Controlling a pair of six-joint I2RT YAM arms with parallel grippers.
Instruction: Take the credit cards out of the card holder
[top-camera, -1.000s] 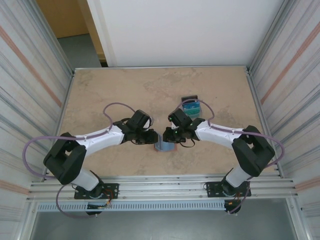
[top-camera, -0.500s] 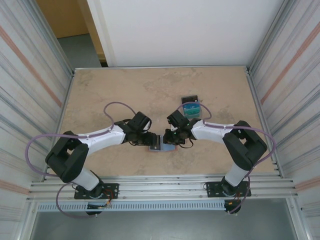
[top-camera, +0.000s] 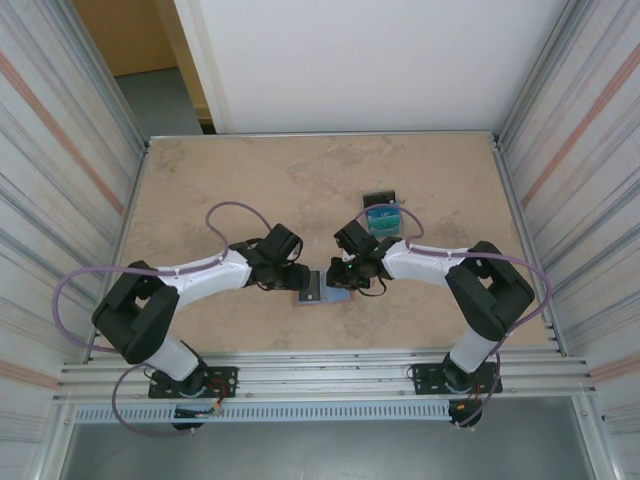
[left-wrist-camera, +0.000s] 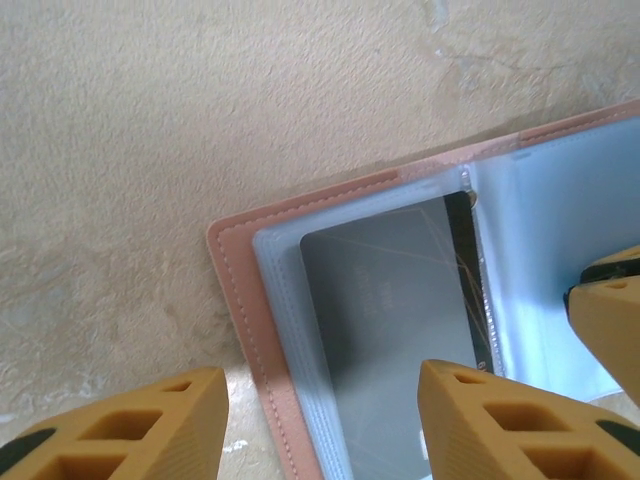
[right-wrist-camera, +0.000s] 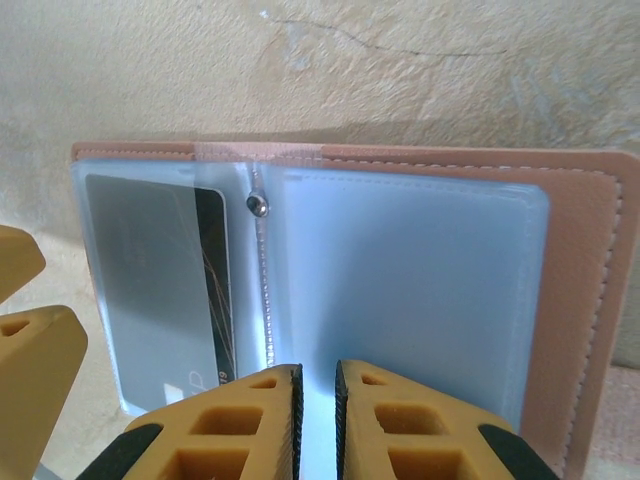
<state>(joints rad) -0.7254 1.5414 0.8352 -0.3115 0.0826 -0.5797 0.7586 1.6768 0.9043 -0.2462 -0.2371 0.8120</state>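
Near the front edge of the table (top-camera: 250, 190), between both arms, the card holder (right-wrist-camera: 580, 300) lay open and flat. My left gripper (left-wrist-camera: 320, 400) hung spread right over its left panel, where a grey credit card (left-wrist-camera: 390, 330) sat sleeved, long axis parallel to the fold. My right gripper (right-wrist-camera: 317, 400), nearly pressed together, hung over the blue inner panel.

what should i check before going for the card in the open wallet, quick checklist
1. card holder lying open: ok
2. card showing in the left sleeve: ok
3. left gripper open above that card: ok
4. right gripper pinching the holder's near edge: not ok, only over the blue panel
5. card edge sticking out to grab: not ok, fully inside the sleeve
6. more cards hidden behind it: cannot tell
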